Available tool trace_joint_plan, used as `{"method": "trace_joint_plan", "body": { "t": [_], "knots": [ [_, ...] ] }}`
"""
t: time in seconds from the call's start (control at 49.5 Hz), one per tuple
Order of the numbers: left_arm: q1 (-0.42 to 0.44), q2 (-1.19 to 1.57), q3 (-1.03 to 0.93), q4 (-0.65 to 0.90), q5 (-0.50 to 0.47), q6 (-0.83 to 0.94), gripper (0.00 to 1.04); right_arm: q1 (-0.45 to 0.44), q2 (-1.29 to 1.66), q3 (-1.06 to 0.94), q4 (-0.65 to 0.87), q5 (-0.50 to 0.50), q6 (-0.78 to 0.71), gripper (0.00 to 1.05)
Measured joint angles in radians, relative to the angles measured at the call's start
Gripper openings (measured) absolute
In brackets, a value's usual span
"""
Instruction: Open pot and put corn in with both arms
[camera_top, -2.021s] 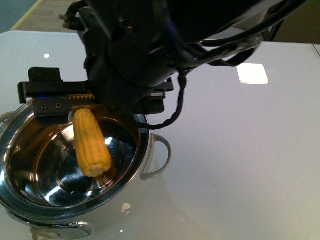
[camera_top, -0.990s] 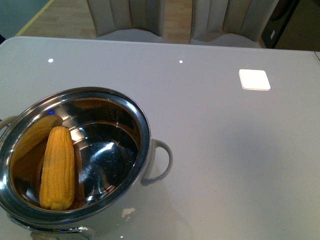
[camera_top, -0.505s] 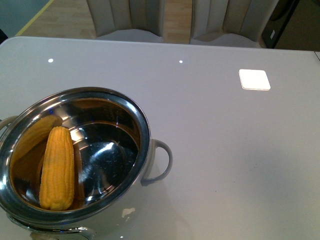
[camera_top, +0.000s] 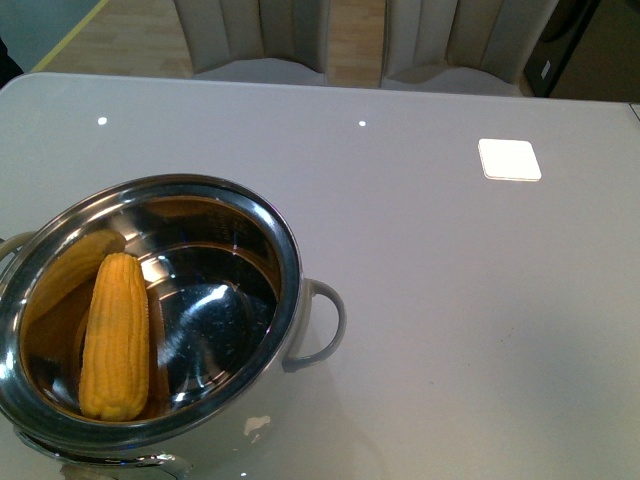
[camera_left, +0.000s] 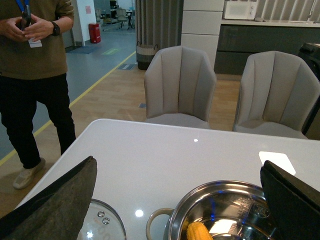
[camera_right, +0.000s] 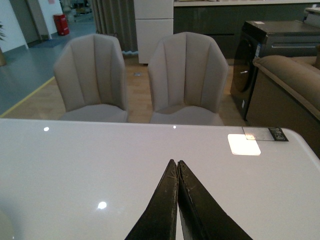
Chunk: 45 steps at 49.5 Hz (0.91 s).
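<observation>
The shiny steel pot (camera_top: 285, 240) stands uncovered at the table's near left, and the yellow corn (camera_top: 115, 335) lies inside it against the left wall. In the left wrist view the pot (camera_left: 200, 192) and the tip of the corn (camera_left: 198, 231) show below my left gripper (camera_left: 180, 200), which is open with wide-spread dark fingers (camera_left: 60, 200) and holds nothing. My right gripper (camera_right: 177, 162) is shut with its tips pressed together over bare table. Neither arm shows in the front view.
The glass lid (camera_left: 102, 222) lies flat on the table beside the pot's pale handle (camera_left: 157, 220). Two grey chairs (camera_left: 180, 85) stand behind the far table edge. A person (camera_left: 35, 75) stands off the table's left side. A bright light patch (camera_top: 509, 158) marks the table's right.
Two seconds ago an arm filled the front view, holding the corn over the pot. Since then the corn lies in the pot and the arm has left that view. Nothing on the table moved in the last second.
</observation>
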Motion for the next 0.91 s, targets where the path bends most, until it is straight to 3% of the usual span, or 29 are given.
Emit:
{"method": "trace_joint_plan", "body": {
  "t": [0.809,0.91],
  "knots": [
    [0.0,0.0,0.0,0.0,-0.001,0.0,0.98,0.0,-0.271,0.0,-0.268,0.002,0.0,0.02],
    [0.0,0.0,0.0,0.0,-0.001,0.0,0.98,0.0,-0.414,0.0,-0.428,0.002,0.0,0.02]
  ]
}}
